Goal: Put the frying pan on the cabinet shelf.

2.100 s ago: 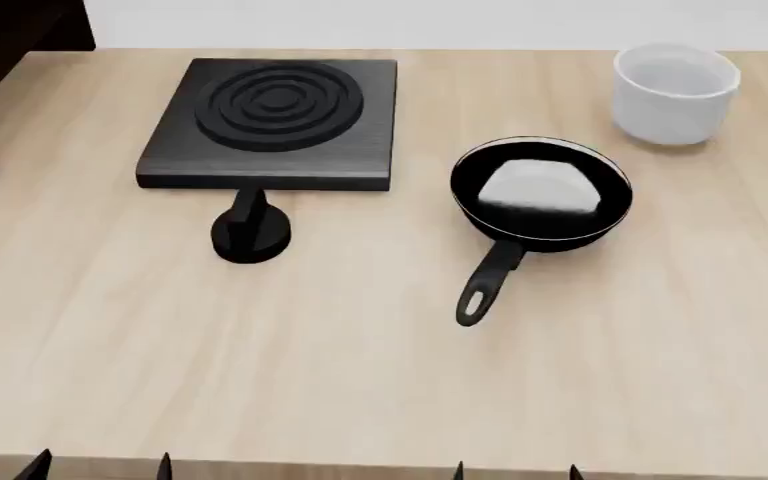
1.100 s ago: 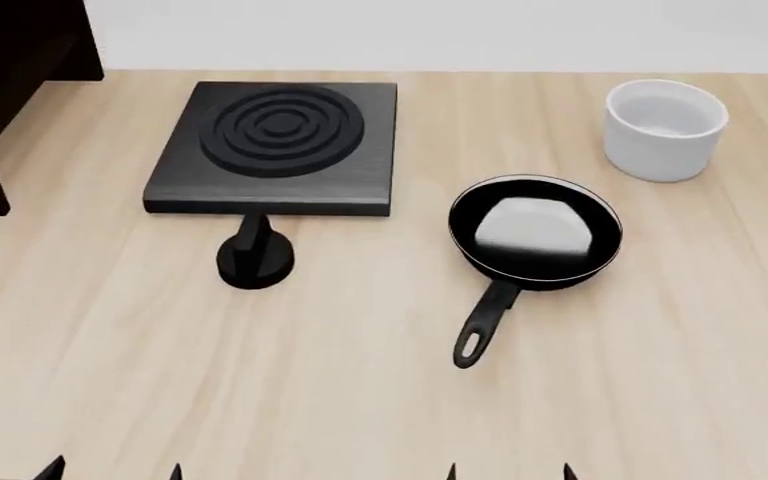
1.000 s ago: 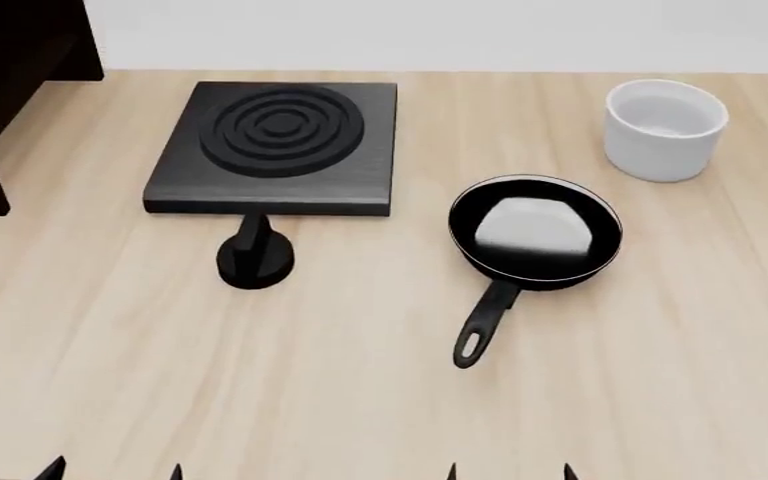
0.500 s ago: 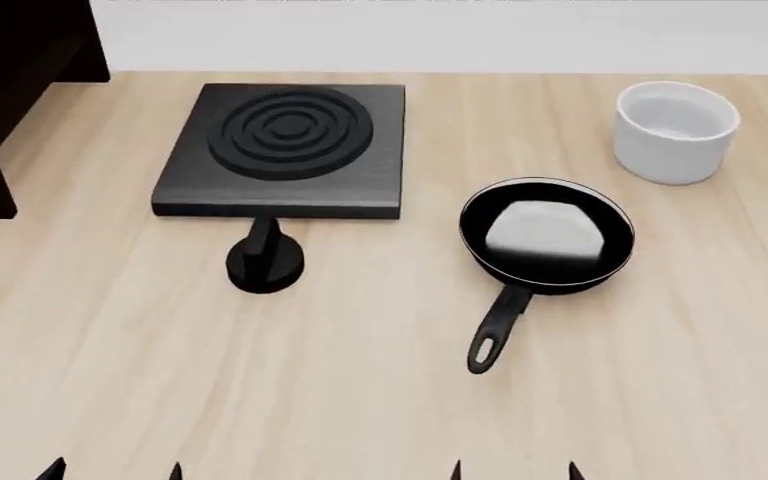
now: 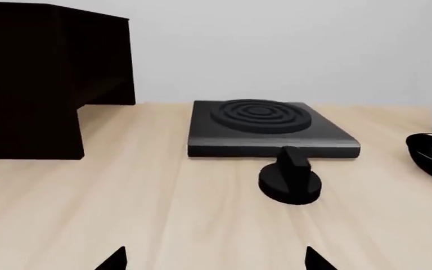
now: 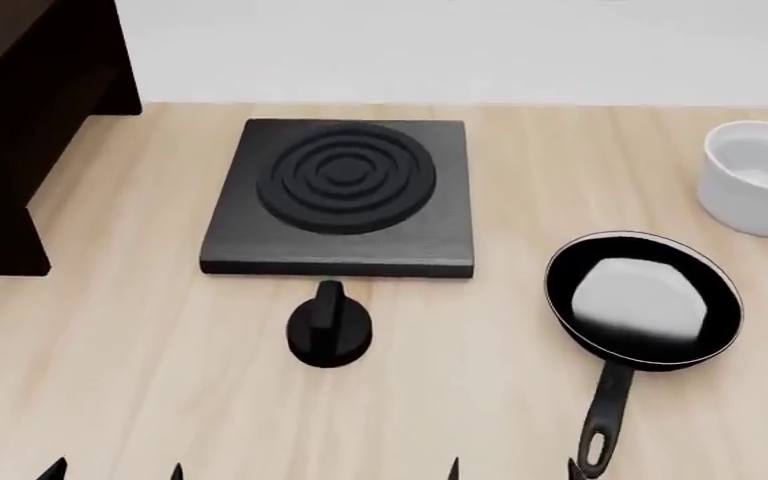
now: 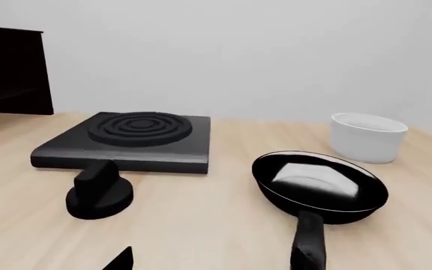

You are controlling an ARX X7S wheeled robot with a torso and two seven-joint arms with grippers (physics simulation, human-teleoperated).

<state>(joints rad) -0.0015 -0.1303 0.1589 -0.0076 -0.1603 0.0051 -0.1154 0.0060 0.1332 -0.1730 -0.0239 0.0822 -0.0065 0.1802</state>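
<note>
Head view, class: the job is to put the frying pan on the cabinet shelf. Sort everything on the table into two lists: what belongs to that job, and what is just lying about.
Belongs to the job:
- frying pan
- cabinet

Just lying about:
- hob plate
- black knob in front of the hob plate
- white bowl

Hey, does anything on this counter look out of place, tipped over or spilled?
One oddity: a round black knob lies loose on the light wooden counter, just in front of the square black hob plate rather than attached to it. The black frying pan and white cylindrical bowl sit upright; nothing has spilled.
</note>
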